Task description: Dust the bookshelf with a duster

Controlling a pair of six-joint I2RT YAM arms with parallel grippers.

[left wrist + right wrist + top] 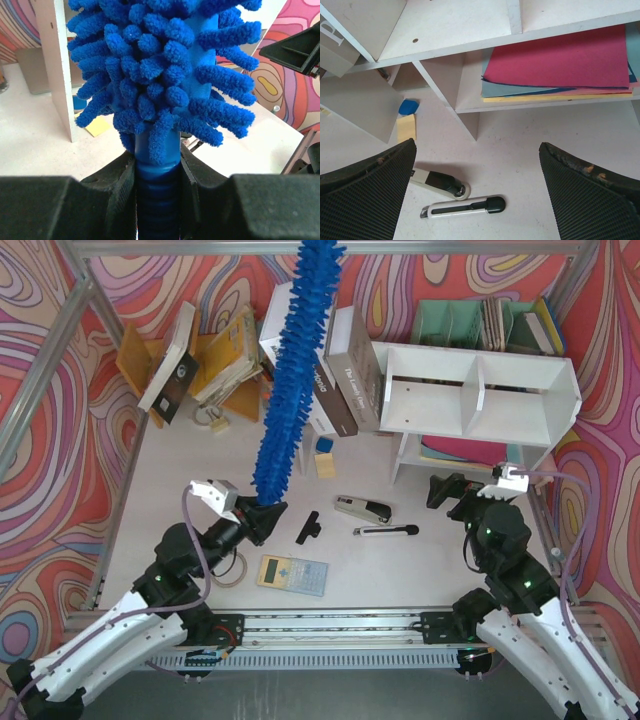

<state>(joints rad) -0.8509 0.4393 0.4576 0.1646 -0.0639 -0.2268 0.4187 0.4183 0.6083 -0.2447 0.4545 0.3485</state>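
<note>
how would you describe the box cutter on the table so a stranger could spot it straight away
Start at the white bookshelf on the right and look at the tabletop in front of its left end. The box cutter lies there, just below the stapler in the overhead view. It is slim, straight and pale with a black end, while the stapler is thicker.

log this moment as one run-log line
left jaws: shut on duster handle | duster: raised, left of bookshelf | right jaws: open, empty, facing bookshelf's lower tier | shelf contact: none seen
</note>
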